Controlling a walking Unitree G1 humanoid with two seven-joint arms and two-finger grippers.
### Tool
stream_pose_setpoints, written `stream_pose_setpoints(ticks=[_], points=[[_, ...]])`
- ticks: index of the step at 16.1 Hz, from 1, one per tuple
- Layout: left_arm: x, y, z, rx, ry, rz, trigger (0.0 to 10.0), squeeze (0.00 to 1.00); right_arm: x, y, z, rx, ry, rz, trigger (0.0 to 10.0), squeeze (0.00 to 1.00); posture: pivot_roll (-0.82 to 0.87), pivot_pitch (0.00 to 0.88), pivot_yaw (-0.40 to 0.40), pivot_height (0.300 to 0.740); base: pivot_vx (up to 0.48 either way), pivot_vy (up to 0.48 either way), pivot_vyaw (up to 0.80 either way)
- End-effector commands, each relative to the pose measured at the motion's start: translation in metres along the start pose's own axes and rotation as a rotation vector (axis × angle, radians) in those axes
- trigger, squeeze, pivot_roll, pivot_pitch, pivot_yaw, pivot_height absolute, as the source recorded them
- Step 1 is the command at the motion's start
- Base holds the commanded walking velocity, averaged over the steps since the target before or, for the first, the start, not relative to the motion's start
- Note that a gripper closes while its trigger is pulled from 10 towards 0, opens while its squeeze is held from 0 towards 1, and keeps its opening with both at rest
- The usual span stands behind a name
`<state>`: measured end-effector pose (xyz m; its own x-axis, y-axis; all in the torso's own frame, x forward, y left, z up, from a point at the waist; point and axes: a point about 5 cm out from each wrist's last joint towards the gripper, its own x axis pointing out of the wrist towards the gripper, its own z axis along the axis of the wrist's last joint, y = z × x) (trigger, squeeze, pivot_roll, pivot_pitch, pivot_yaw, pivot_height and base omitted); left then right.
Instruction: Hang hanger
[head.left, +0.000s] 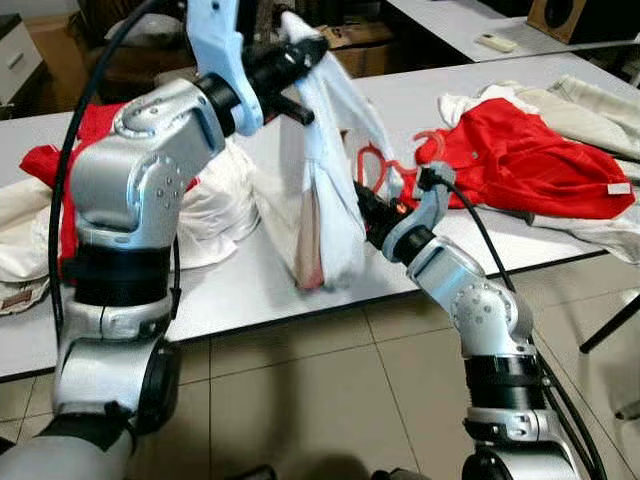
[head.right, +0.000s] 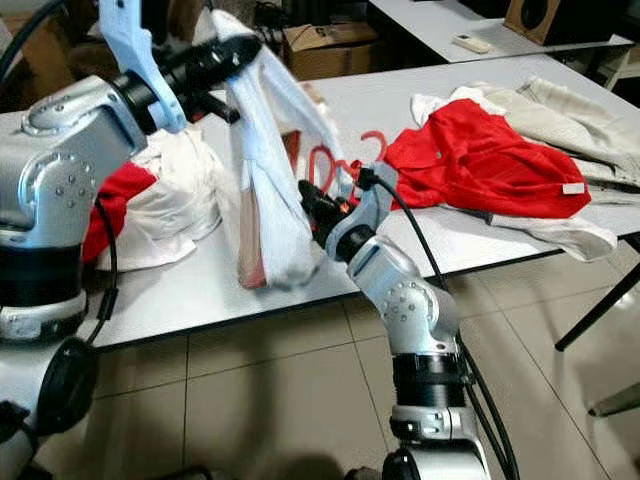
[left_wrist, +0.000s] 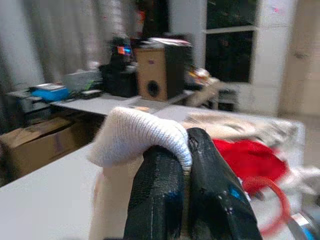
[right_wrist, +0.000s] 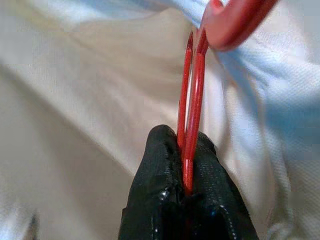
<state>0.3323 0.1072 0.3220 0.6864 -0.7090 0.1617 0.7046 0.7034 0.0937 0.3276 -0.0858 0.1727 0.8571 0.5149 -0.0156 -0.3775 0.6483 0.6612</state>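
Red plastic hanger (right_wrist: 192, 105) clamped by its thin bars between the two black fingers of the right end effector (right_wrist: 186, 187), hook end lying against white fabric. In the head views, hanger loops (head.left: 375, 168) visible just above the tabletop (head.left: 250, 285), immediately right of the hanging white garment (head.left: 325, 190) and beside the right end effector (head.left: 372, 222), which reaches in low from the tabletop's near edge. White garment held aloft above the tabletop, draping down toward the near edge, a ribbed cuff or hem pinched at the top by the left end effector (left_wrist: 186, 165), fingers closed on the fabric. Left arm raised high, elbow bent, at the left of the scene. Red shirt (head.left: 530, 160) spread on the tabletop to the right, overlapping beige and white garments (head.left: 590, 105). Further pile of white cloth (head.left: 215, 205) and red cloth (head.left: 50, 160) on the tabletop behind the left arm. Remote control (head.left: 497, 42) on a second table farther back, cardboard box on the floor beside it. Tiled floor (head.left: 330, 400) below.
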Motion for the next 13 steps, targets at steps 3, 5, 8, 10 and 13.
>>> stream_pose_setpoints(ticks=[3,5,8,10,13], points=[[0.0,-0.034,-0.013,-0.025,0.082,-0.17,2.5,0.0,-0.001,-0.004,0.004,0.03,-0.037,-0.049,0.0,0.0,-0.08,0.0,0.05,0.74,0.0,0.0,0.0],[0.0,-0.026,-0.038,-0.001,0.191,-0.078,10.0,0.0,0.0,0.003,0.008,0.059,-0.044,-0.017,0.0,0.0,-0.08,0.0,0.042,0.74,0.0,0.0,0.0],[-0.006,-0.03,-0.031,-0.076,0.159,-0.113,10.0,1.0,-0.002,0.002,0.011,0.078,-0.072,-0.029,0.0,0.0,-0.07,0.0,0.034,0.74,0.0,0.0,0.0],[-0.011,-0.031,-0.04,-0.109,0.197,-0.124,10.0,1.0,-0.004,-0.001,0.012,0.097,-0.08,-0.047,0.0,0.0,-0.07,0.0,0.033,0.74,0.0,0.0,0.0],[-0.017,-0.035,-0.05,-0.163,0.226,-0.137,10.0,1.0,-0.008,-0.003,0.01,0.123,-0.064,-0.054,0.0,0.0,-0.06,0.0,0.024,0.74,0.0,0.0,0.0]])
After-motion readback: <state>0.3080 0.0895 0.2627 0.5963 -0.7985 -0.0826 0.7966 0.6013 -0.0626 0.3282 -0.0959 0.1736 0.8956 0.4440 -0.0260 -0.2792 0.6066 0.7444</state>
